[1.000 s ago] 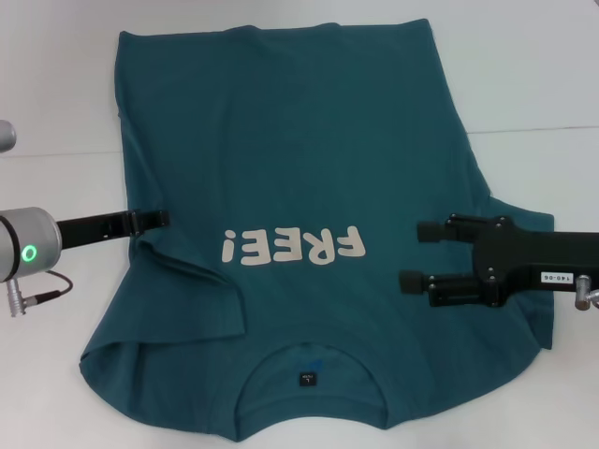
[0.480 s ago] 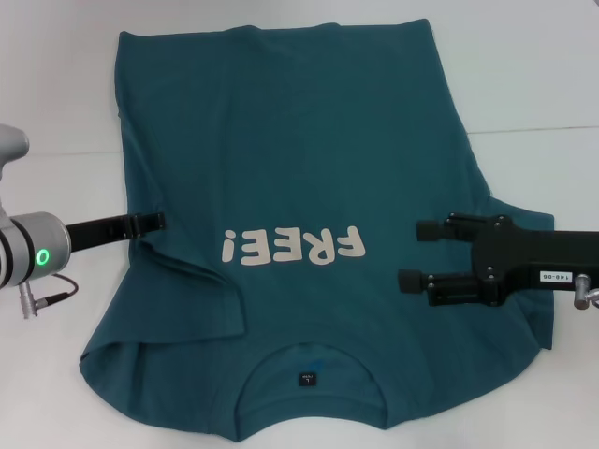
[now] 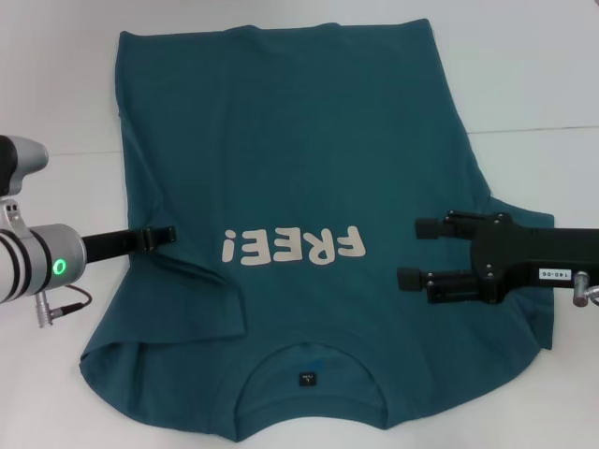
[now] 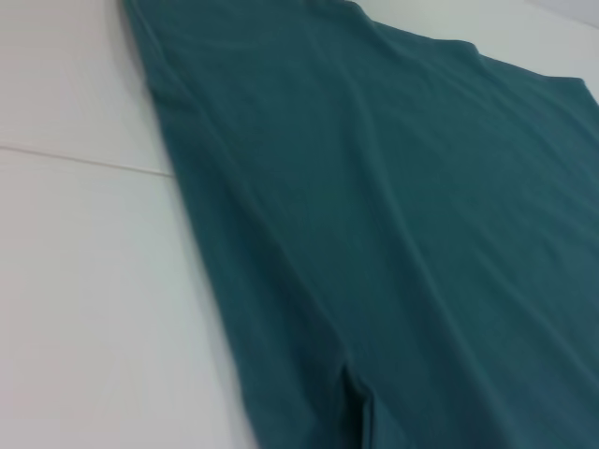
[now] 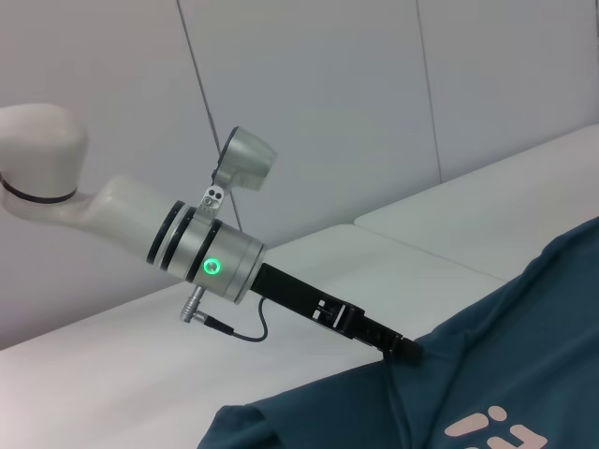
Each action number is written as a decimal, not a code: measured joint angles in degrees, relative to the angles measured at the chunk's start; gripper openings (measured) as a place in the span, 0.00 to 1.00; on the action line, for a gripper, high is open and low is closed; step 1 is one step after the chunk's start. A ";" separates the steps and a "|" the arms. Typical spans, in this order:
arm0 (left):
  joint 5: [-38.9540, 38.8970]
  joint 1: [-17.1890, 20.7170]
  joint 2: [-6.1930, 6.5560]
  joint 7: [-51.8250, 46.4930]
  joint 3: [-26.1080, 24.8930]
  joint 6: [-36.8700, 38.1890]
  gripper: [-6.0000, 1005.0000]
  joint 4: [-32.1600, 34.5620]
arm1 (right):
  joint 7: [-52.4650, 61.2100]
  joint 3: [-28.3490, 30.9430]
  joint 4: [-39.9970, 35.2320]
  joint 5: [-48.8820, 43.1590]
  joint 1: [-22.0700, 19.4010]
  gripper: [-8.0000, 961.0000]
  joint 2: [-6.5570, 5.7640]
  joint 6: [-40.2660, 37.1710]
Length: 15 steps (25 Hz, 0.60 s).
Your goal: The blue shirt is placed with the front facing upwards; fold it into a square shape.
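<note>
The blue shirt [image 3: 299, 159] lies flat and face up on the white table, its collar [image 3: 309, 374] nearest me and the cream lettering [image 3: 293, 246] across the chest. My left gripper [image 3: 167, 235] shows as one thin black bar, part open, with its tip touching the shirt's left edge by the sleeve. In the right wrist view the left gripper [image 5: 404, 350] meets the cloth edge in the same way; I cannot tell if cloth is pinched. The left wrist view holds only the shirt's side edge [image 4: 393, 234]. My right gripper [image 3: 413, 253] hovers open over the shirt's right side.
The white table [image 3: 56, 84] has a seam line running across it behind the shirt's middle. A cable [image 3: 65, 304] hangs from the left wrist over bare table. A pale wall [image 5: 328, 94] stands beyond the table's left side.
The left arm has swung nearer to me, and its tip has slid a little along the shirt's left edge toward the collar end. The right gripper and the shirt have stayed put.
</note>
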 joint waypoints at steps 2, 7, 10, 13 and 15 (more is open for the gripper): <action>-0.24 -0.60 -0.08 0.01 0.00 0.01 0.61 -0.40 | 0.00 -0.02 0.00 -0.01 0.01 0.98 -0.05 0.02; -0.32 -2.87 -0.24 0.04 -0.01 0.02 0.62 -2.19 | 0.00 -0.13 0.00 -0.03 0.01 0.98 -0.06 0.02; -1.14 -4.84 -0.32 0.44 -0.02 -0.23 0.63 -3.51 | 0.00 -0.10 0.00 -0.03 0.08 0.98 -0.06 0.02; -4.34 -6.97 -0.34 3.55 -0.03 -1.69 0.64 -6.09 | 0.00 0.01 0.00 -0.03 0.11 0.98 -0.03 0.01; -7.03 -8.21 -0.36 6.13 -0.06 -2.89 0.64 -7.61 | 0.20 0.05 0.00 0.09 0.12 0.98 0.01 -0.03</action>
